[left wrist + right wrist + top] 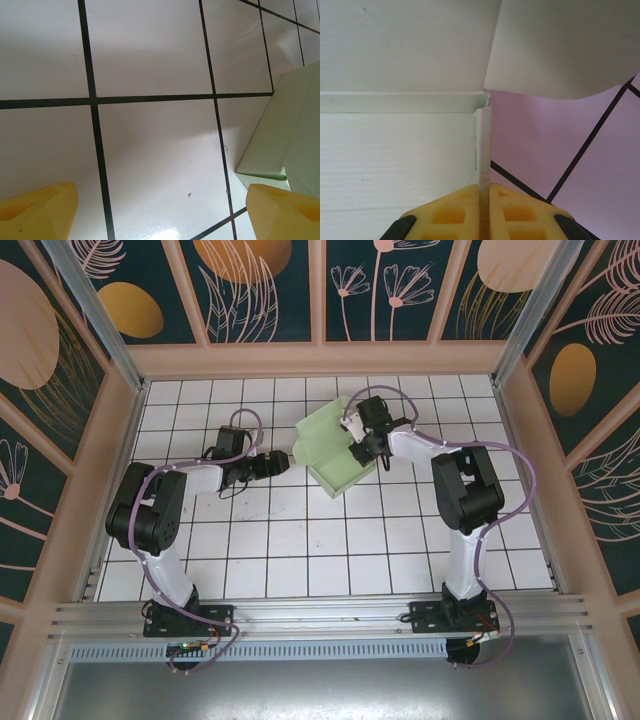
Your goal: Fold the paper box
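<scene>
The paper box [325, 445] is a pale mint-green open tray lying just beyond the middle of the white tiled table [300, 550]. My right gripper [363, 450] is at its right side. In the right wrist view that gripper [484, 192] is shut on the box's thin upright side wall [482, 145], with the box floor [395, 160] to the left and a loose flap [560, 45] above. My left gripper [284, 462] sits low just left of the box. Its yellow fingertips [40, 212] stand wide open over bare tile, with a box corner [280, 135] by the right fingertip.
Wooden walls [120, 440] with painted panels close in the table on the left, back and right. Free tiles stretch in front of the box towards the arm bases [190, 615].
</scene>
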Controlling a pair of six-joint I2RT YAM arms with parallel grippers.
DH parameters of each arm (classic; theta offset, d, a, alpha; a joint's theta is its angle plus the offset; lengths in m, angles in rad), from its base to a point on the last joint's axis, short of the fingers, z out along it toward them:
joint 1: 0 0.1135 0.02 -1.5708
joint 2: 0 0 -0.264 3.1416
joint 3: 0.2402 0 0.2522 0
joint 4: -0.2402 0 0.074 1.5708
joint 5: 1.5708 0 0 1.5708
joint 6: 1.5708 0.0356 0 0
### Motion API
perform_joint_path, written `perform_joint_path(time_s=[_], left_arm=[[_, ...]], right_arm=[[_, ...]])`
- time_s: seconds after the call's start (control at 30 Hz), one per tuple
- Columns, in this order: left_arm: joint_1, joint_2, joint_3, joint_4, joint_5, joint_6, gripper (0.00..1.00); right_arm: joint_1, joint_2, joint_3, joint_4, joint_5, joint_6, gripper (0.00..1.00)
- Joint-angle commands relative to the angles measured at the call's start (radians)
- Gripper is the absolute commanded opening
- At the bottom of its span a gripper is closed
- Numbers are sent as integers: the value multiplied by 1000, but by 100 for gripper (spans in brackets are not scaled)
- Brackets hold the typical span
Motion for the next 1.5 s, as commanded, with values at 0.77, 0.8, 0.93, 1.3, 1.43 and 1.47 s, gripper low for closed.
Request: perform_joint_path(time_s=[0.77,0.8,0.93,1.3,1.43,1.47], left_arm=[[5,-15,-3,8,-38,35,87],[6,-15,-2,7,-38,35,87],[5,-23,-5,3,-42,38,87],[6,-69,-10,-15,-74,47,87],[5,-81,-15,-22,-81,49,87],[4,-84,-15,-23,-82,47,87]], right_arm=[[94,164,-54,-120,298,-9,4],[94,169,-54,-119,300,-7,4],[108,155,-59,-103,266,2,5],[70,21,-53,-11,201,86,30],[59,-18,-74,28,163,106,32],[58,-28,-81,35,151,110,36]])
